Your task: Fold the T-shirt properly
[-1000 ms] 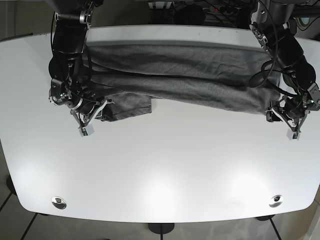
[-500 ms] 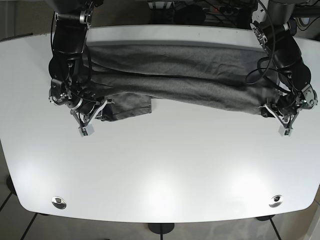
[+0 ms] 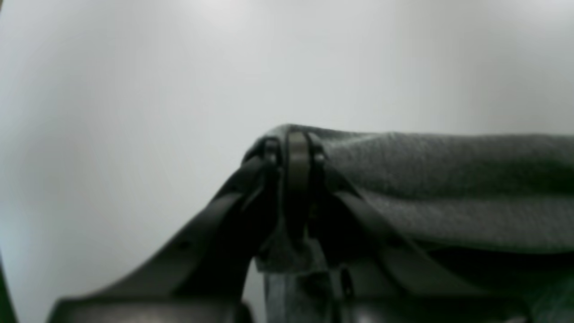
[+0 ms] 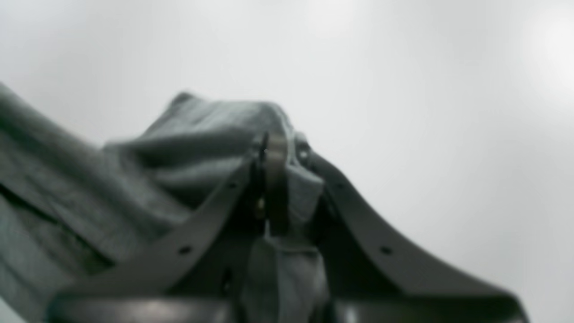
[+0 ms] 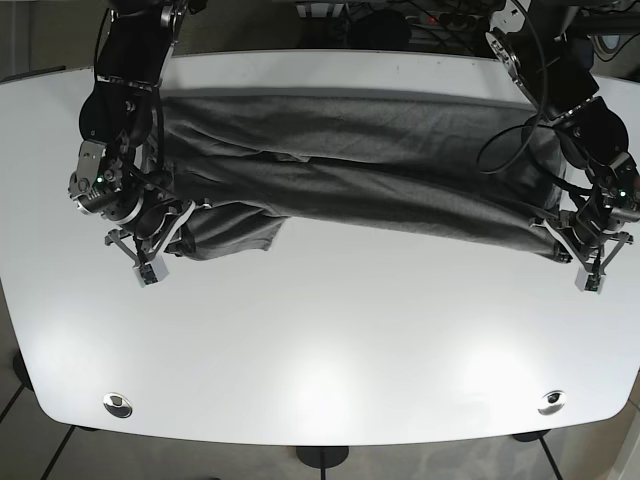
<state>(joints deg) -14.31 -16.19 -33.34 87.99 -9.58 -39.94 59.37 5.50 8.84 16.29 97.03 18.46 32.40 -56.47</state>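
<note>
While each claw pinched one end of the gray T-shirt (image 5: pixel 360 170), left claw (image 3: pixel 293 148) and right claw (image 4: pixel 273 148), the fold seemed half done; next, pull it evenly across the white surface (image 5: pixel 330 340).

I'm seeing a white table (image 5: pixel 330 350) reflecting overhead light, tiled floor (image 5: pixel 12 392) showing beneath, cables (image 5: pixel 400 20) lying far behind.
</note>
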